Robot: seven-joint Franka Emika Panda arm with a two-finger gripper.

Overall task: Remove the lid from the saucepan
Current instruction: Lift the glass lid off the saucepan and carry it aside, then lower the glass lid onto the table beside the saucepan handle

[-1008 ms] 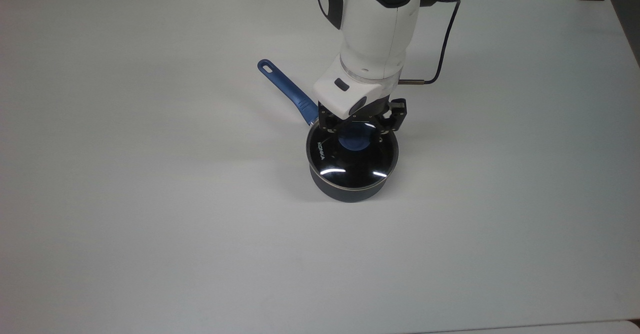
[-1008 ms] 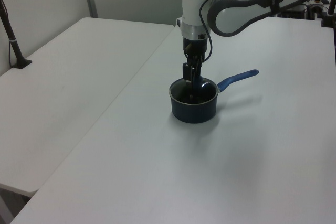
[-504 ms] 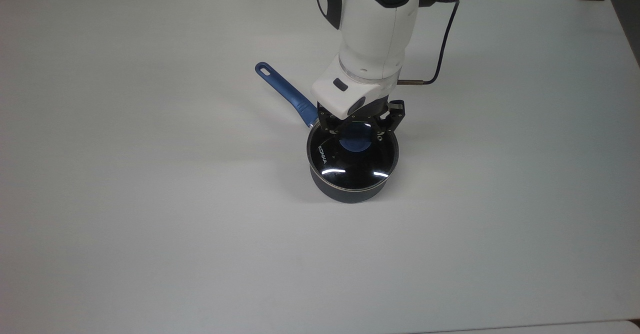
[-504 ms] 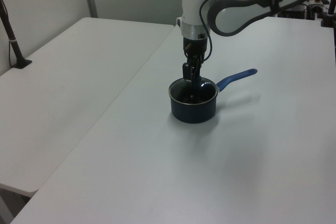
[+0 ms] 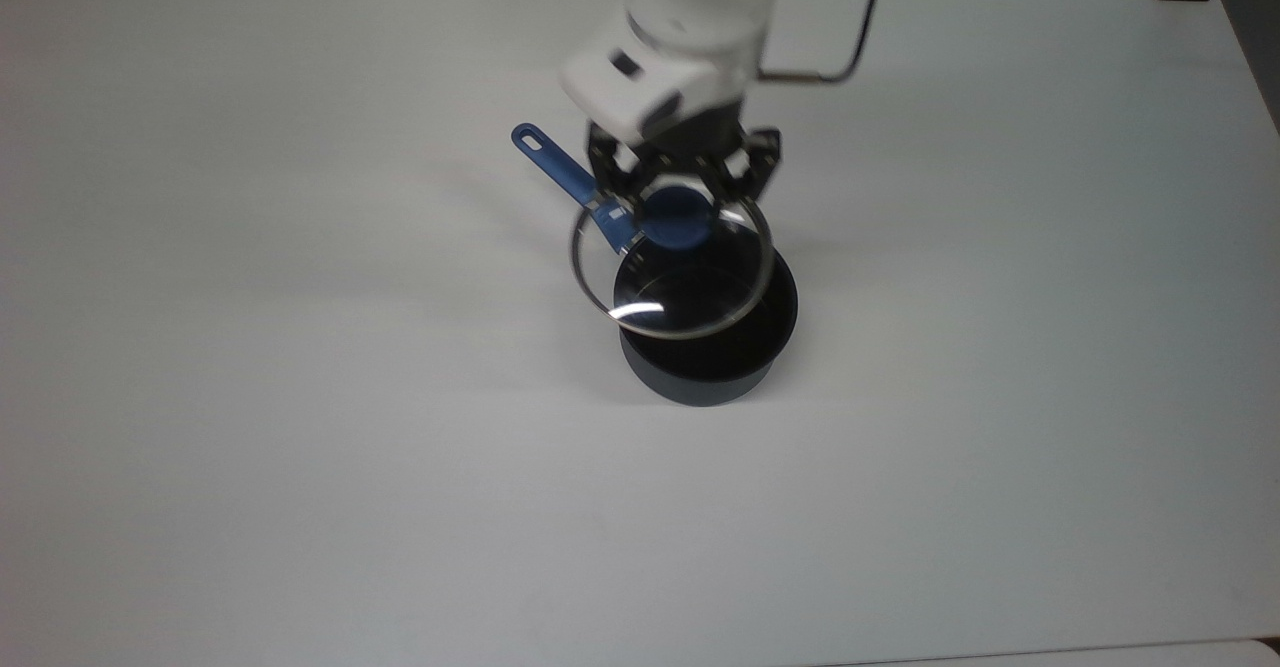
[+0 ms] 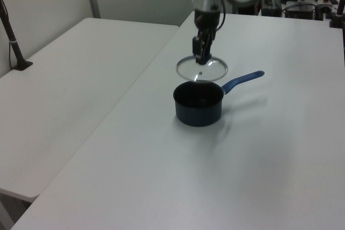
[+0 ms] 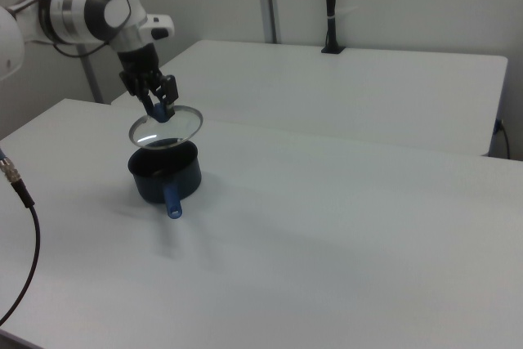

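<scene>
The pincer (image 5: 677, 209) is clamped on the blue knob of the lid (image 5: 668, 282), holding it up in the air, clear of the saucepan (image 6: 198, 104) directly below. The pan sits open on the white surface (image 5: 300, 397), its blue handle (image 5: 565, 179) pointing toward the top view's upper left.

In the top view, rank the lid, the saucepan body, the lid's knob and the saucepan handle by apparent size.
1. The lid and the saucepan body: alike; the lifted lid sits nearer the camera, so no ranking.
2. The handle: long but thin.
3. The knob: smallest.
</scene>
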